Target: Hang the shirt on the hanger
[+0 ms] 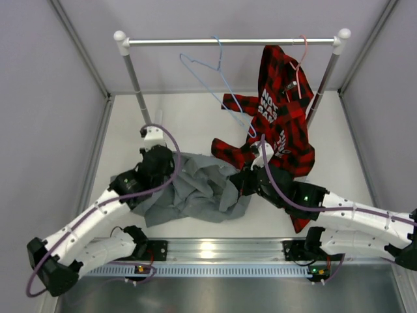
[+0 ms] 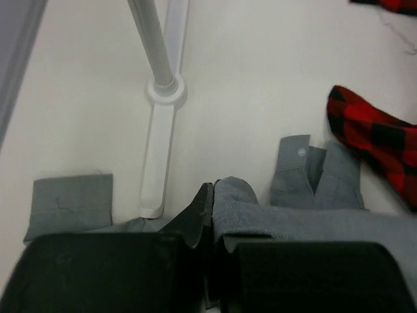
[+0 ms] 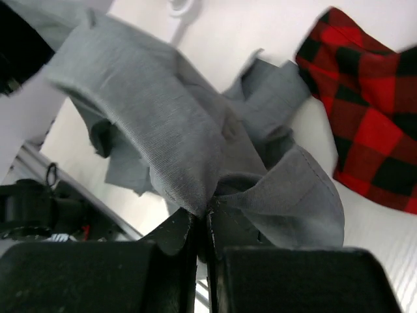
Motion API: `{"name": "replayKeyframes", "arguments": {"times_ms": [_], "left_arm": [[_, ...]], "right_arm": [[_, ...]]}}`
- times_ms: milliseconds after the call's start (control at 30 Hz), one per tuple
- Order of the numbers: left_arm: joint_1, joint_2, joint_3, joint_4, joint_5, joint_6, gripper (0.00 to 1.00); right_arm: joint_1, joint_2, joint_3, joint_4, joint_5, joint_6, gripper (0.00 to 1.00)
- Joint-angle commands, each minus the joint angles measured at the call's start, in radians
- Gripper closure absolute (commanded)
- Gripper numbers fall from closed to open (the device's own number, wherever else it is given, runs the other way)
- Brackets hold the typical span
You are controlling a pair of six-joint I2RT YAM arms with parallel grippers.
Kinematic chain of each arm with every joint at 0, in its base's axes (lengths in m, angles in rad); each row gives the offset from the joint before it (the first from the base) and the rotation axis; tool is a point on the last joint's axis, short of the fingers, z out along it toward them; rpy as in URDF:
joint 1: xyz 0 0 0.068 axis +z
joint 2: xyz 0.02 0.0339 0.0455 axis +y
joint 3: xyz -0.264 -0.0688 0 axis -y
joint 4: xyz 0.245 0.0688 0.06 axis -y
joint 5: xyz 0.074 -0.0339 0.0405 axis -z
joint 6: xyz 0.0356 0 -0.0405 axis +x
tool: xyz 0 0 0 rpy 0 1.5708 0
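The grey shirt point(image 1: 195, 192) lies crumpled on the table between my two arms. My left gripper point(image 1: 158, 163) is at the shirt's left edge, shut on a fold of grey cloth point(image 2: 260, 212) that drapes over one finger point(image 2: 195, 215). My right gripper point(image 1: 240, 182) is at the shirt's right edge, shut on a bunched fold point(image 3: 163, 117) that rises from its tips point(image 3: 203, 218). The light-blue hanger point(image 1: 215, 78) hangs by its hook from the rail, tilted, with nothing on it. Grey cuffs point(image 2: 313, 173) lie flat on the table.
A red-and-black plaid shirt point(image 1: 280, 111) hangs from a pink hanger point(image 1: 301, 62) on the rail point(image 1: 228, 42) and trails onto the table beside my right gripper. The rack's left post point(image 2: 153, 45) and white foot point(image 2: 159, 150) stand just ahead of my left gripper.
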Motion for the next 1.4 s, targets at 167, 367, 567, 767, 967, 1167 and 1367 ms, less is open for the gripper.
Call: {"name": "replayKeyframes", "arguments": {"times_ms": [167, 367, 567, 767, 967, 1167, 1367], "left_arm": [[0.326, 0.112, 0.050, 0.125, 0.603, 0.060, 0.20], [0.324, -0.014, 0.012, 0.197, 0.823, 0.025, 0.21], [0.269, -0.159, -0.152, 0.350, 0.812, -0.055, 0.31], [0.131, -0.162, -0.241, 0.472, 0.783, -0.078, 0.51], [-0.101, 0.063, -0.196, 0.500, 0.437, -0.018, 0.45], [-0.102, 0.221, -0.186, 0.592, 0.206, 0.025, 0.38], [-0.095, 0.333, -0.192, 0.727, 0.125, 0.061, 0.39]], "right_arm": [[-0.032, 0.004, -0.023, 0.022, 0.146, 0.097, 1.00], [-0.124, 0.046, -0.010, 0.019, 0.100, 0.071, 1.00], [-0.227, 0.100, 0.043, -0.013, -0.001, 0.016, 1.00], [-0.268, 0.153, 0.106, -0.058, -0.024, -0.027, 1.00], [-0.273, 0.162, 0.100, -0.050, -0.070, -0.034, 1.00], [-0.273, 0.169, 0.108, -0.038, -0.161, -0.052, 1.00], [-0.273, 0.187, 0.097, -0.023, -0.191, -0.063, 1.00]]}}
